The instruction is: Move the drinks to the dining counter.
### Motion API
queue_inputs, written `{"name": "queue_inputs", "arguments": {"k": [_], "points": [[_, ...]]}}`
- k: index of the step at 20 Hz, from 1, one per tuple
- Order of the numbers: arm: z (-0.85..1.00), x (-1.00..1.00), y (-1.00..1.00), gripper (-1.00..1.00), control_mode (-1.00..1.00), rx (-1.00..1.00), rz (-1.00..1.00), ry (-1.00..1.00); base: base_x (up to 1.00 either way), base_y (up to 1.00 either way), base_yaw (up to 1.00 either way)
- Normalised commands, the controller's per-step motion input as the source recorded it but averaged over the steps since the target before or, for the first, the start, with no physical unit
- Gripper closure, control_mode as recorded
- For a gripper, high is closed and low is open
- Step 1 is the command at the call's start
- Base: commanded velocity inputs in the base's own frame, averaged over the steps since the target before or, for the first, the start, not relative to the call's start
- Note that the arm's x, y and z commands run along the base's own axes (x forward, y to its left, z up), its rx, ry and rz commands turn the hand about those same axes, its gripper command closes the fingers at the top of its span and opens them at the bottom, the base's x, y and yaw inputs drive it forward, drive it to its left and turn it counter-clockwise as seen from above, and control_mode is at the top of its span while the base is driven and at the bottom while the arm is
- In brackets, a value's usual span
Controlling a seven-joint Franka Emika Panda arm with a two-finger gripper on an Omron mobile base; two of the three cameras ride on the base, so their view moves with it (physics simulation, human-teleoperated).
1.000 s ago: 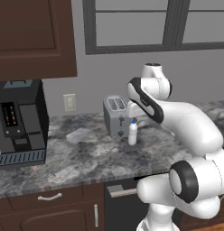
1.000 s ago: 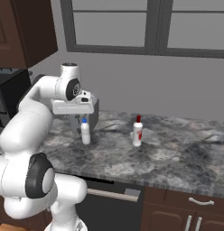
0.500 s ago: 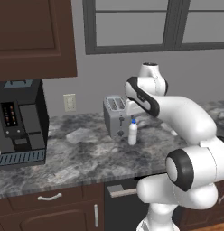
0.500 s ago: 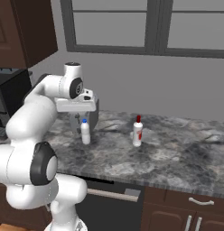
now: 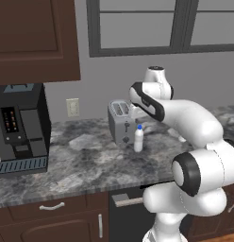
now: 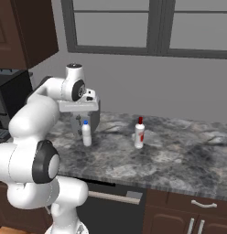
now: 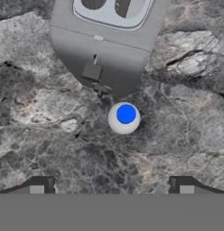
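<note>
Gripper [image 7: 111, 182] spread wide and empty, poised above the blue-capped bottle [image 7: 124, 117], bottle upright on the marbled worktop [image 5: 90, 160] just beside the toaster [image 5: 121, 121], red-capped bottle [image 6: 139, 133] upright farther right along the worktop, coffee machine [image 5: 20, 127] at the left end.

A toaster [image 5: 121, 122] stands at the back of the desk [image 5: 81, 163], near the wall under a window [image 5: 152, 23]. One bottle [image 5: 138, 139] stands upright just in front of the toaster. A second bottle [image 6: 139, 133] stands upright well to the right of the first. A coffee machine [image 5: 20, 127] sits at the desk's far left. The tool [image 6: 80, 121] hangs above the first bottle.
</note>
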Motion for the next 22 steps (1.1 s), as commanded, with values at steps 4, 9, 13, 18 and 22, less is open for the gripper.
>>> {"name": "queue_inputs", "arguments": {"k": [4, 9, 13, 18, 22], "points": [[-0.13, 0.12, 0.00, -1.00, -1.00, 0.00, 0.00, -0.06, 0.00, 0.00, 0.00], [-0.13, 0.04, 0.00, -1.00, -1.00, 0.00, 0.00, 0.00, 0.00, 0.00, 0.00], [-0.15, 0.07, 0.00, -1.00, -1.00, 0.00, 0.00, 0.00, 0.00, 0.00, 0.00], [-0.13, 0.04, 0.00, -1.00, -1.00, 0.00, 0.00, 0.00, 0.00, 0.00, 0.00], [-0.16, 0.08, 0.00, -1.00, -1.00, 0.00, 0.00, -0.01, 0.00, 0.00, 0.00]]}}
